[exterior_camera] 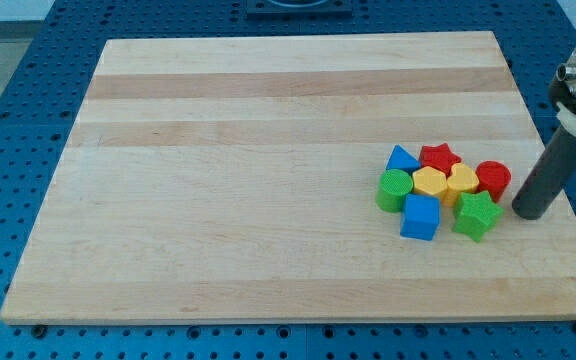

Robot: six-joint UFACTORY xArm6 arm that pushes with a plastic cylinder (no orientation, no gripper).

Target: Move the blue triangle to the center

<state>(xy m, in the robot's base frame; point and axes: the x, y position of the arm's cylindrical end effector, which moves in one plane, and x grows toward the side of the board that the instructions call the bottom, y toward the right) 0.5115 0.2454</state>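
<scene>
A wooden board (268,150) lies on a blue perforated table (28,120) and fills most of the frame. All the blocks sit in one tight cluster in the right part of the board, a little below mid-height. The blue triangle (402,158) is at the cluster's upper left corner, well to the right of the board's center. Just right of it, along the cluster's top edge, is a red star (440,157), and at the far right end a red cylinder (494,178). Below the triangle, on the cluster's left edge, sits a green cylinder (395,189), touching or nearly touching it. In the middle of the group are a yellow hexagon (429,183) and, beside it to the right, a yellow heart (462,181). Along the bottom are a blue cube (420,216) and, to its right, a green star (476,214). My tip (533,212) rests on the board just right of the cluster, near the red cylinder and the green star with a small gap, on the far side from the triangle. The rod slants up to the frame's upper right. The arm has no gripper; the rod holds nothing.
</scene>
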